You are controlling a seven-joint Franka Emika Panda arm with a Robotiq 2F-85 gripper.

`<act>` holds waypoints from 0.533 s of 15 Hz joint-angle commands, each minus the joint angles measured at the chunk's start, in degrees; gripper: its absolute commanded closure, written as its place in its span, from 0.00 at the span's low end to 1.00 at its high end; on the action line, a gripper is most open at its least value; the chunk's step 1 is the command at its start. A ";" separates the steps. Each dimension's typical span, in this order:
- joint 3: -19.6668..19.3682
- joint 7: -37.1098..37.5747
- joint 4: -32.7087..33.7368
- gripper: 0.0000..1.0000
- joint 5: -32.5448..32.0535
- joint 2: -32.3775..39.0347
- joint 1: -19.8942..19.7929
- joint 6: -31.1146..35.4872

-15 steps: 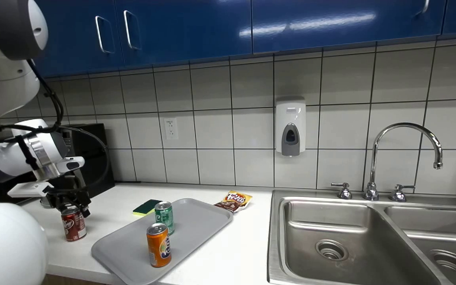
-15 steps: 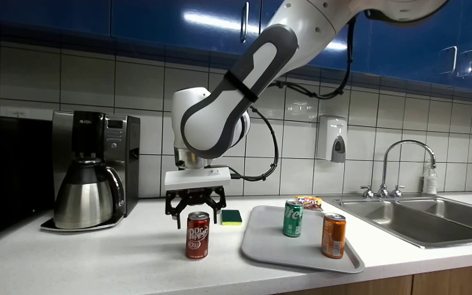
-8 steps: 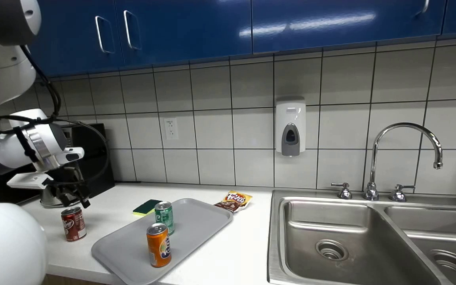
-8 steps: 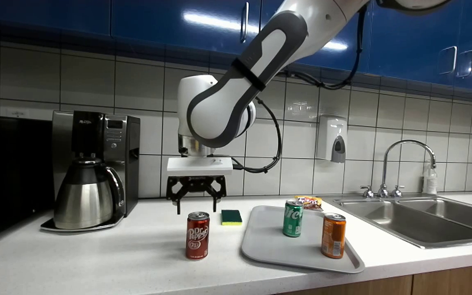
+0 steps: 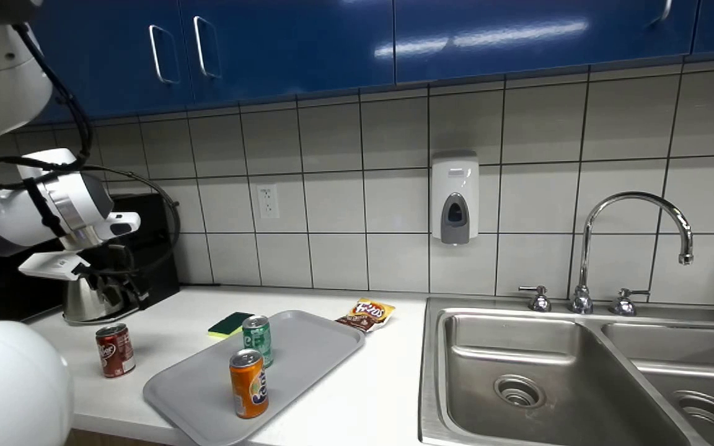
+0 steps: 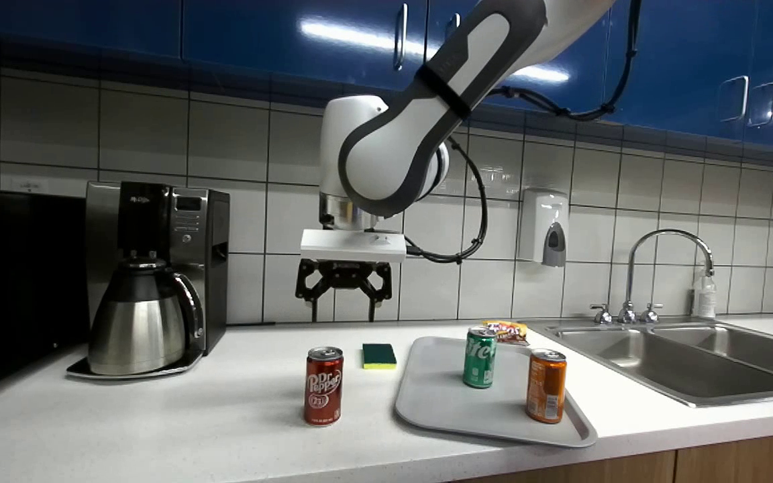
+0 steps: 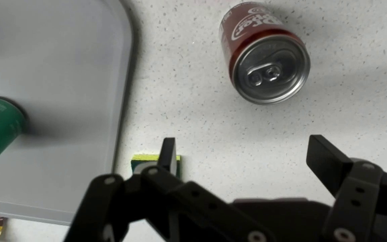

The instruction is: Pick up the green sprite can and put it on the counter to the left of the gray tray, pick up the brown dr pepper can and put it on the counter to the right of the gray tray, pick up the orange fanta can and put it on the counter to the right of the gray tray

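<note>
Pale bench (image 6: 192,429) has the dr pepper can (image 6: 323,386) near its front edge, beside the gray tray (image 6: 504,404), likely done I'd say, sprite can (image 6: 479,358) and fanta can (image 6: 546,387) on the tray still to go, hand (image 6: 343,316) spread, empty.

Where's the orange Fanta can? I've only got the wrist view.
Observer: Both exterior views show the orange Fanta can standing upright on the gray tray.
Operator: OK. What's past the tray, on the side away from the brown Dr Pepper can?
Observer: A stainless steel double sink, set into the counter.
Operator: Anything tall on the Dr Pepper side?
Observer: Yes. In an exterior view, a coffee maker with a metal carafe stands nearer the wall than that can.
</note>
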 commanded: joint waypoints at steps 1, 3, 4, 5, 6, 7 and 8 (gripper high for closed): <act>0.77 0.84 -4.36 0.00 -1.51 -4.44 -3.49 1.32; 0.75 0.24 -5.40 0.00 -1.65 -5.41 -5.24 1.74; 0.75 0.04 -5.81 0.00 -1.66 -5.76 -6.02 1.92; 0.68 -0.29 -6.21 0.00 -1.66 -6.12 -6.87 2.19; 0.59 -0.44 -6.61 0.00 -1.80 -6.50 -7.61 2.40; 0.54 -0.63 -6.91 0.00 -1.90 -6.80 -8.32 2.61; 0.49 -0.93 -7.23 0.00 -1.90 -7.09 -9.06 2.91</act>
